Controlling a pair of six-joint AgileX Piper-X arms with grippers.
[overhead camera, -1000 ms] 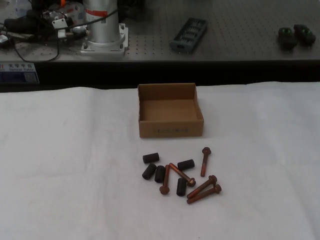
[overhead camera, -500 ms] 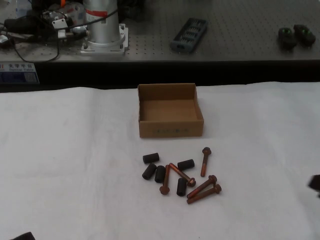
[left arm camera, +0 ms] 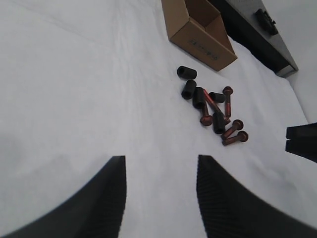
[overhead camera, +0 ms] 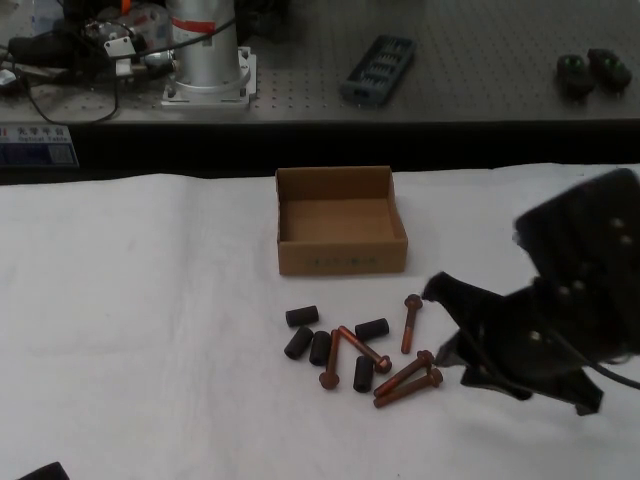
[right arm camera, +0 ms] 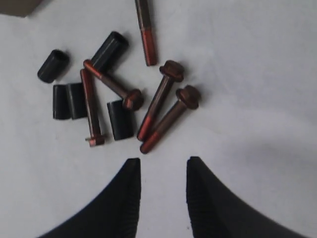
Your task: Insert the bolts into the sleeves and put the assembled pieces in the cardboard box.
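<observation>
An open brown cardboard box [overhead camera: 340,262] stands upright on the white cloth-covered surface [overhead camera: 150,300]. Nearer the arms, and apart from the box, lies a loose pile of five copper-coloured flanged metal bolts [overhead camera: 410,322] and five short black cylindrical sleeves [overhead camera: 301,316]. All of them lie flat on the cloth, and none of the bolts is inside a sleeve.

In the right wrist view, two bolts [right arm camera: 159,99] lie side by side with their heads away from the camera. Another bolt [right arm camera: 111,84] crosses the middle of the pile. One sleeve [right arm camera: 120,120] lies between a thin bolt [right arm camera: 91,106] and the side-by-side pair. Two sleeves [right arm camera: 61,101] lie touching each other at the pile's outer edge.

The right arm [overhead camera: 560,300] comes in from the right side of the high view. The right arm's jaws are apart with nothing between them, and their dark fingers [right arm camera: 111,208] hang just beside the shank tips of the paired bolts. Whether they touch the cloth I cannot tell.

The left arm's jaws are also apart and hold nothing. Their dark fingers [left arm camera: 99,203] are over bare cloth, well away from the pile [left arm camera: 213,106] and the box [left arm camera: 200,42].

Behind the cloth is a dark perforated metal board [overhead camera: 480,80] carrying a silver column base [overhead camera: 205,60]
</observation>
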